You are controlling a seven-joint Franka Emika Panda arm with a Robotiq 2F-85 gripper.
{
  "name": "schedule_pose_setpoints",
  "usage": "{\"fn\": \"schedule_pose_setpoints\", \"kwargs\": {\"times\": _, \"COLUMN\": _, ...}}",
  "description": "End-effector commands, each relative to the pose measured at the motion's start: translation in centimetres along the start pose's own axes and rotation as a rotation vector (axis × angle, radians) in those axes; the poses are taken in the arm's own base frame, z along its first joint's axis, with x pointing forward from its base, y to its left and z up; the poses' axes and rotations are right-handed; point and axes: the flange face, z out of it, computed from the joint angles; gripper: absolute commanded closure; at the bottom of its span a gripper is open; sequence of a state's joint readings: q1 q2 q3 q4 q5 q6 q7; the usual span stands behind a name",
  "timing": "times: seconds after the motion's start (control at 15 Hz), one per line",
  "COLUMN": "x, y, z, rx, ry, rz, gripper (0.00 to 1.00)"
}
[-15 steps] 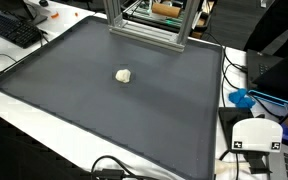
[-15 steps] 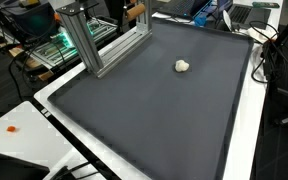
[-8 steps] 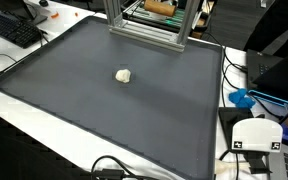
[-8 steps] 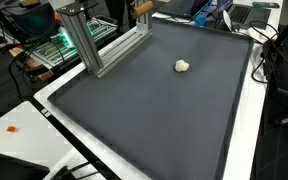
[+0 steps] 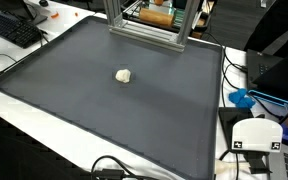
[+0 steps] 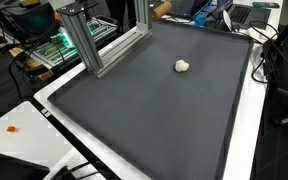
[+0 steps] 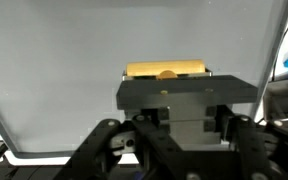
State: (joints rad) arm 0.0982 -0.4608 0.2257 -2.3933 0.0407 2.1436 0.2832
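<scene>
Mat (image 5: 104, 115) covers most of the desk (image 5: 29, 125). Lump (image 5: 124, 75) sits on the mat, about mid-width, nearer the frame (image 5: 144, 30) than the near edge, well apart from everything else. Frame stands at the mat's far edge. Block (image 5: 160, 15) is held by the gripper. Keyboard (image 5: 12, 28) is on the desk past one far corner of the mat. Box unit (image 5: 256, 135) is just beside the opposite near corner. Cables (image 5: 109, 168) lie off the near edge.

The mat (image 5: 134, 110) looks matt, dark grey and finely textured like rubber, the counter (image 5: 24, 120) smooth white laminate, the small pale lump (image 5: 124, 75) rough and crumpled, the frame (image 5: 144, 30) brushed bare metal, the tool (image 7: 169, 78) matt black plastic, and the block (image 7: 149, 69) smooth yellowish wood.
</scene>
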Motion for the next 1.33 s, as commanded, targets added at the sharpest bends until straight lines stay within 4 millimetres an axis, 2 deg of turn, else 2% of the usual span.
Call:
{"fn": "schedule_pose_setpoints", "kwargs": {"times": 0.0, "x": 2.4, "y": -0.3, "z": 0.5, "rx": 0.031, "ry": 0.090, "rz": -0.027, "gripper": 0.65}}
{"fn": "schedule_pose_setpoints", "kwargs": {"times": 0.27, "x": 3.8, "y": -0.3, "z": 1.6, "rx": 0.050, "ry": 0.127, "rz": -0.035, "gripper": 0.65}}
{"fn": "schedule_pose_setpoints", "kwargs": {"times": 0.33, "x": 2.9, "y": -0.5, "z": 1.7, "rx": 0.047, "ry": 0.107, "rz": -0.021, "gripper": 0.40}}
{"fn": "schedule_pose_setpoints", "kwargs": {"times": 0.73, "x": 3.6, "y": -0.5, "z": 2.0, "rx": 0.052, "ry": 0.109, "rz": -0.023, "gripper": 0.40}}
{"fn": "schedule_pose_setpoints", "kwargs": {"times": 0.8, "x": 3.6, "y": -0.5, "z": 2.0, "rx": 0.053, "ry": 0.110, "rz": -0.023, "gripper": 0.65}}
{"fn": "schedule_pose_setpoints", "kwargs": {"times": 1.27, "x": 6.8, "y": 1.1, "z": 6.3, "rx": 0.029, "ry": 0.109, "rz": -0.016, "gripper": 0.65}}
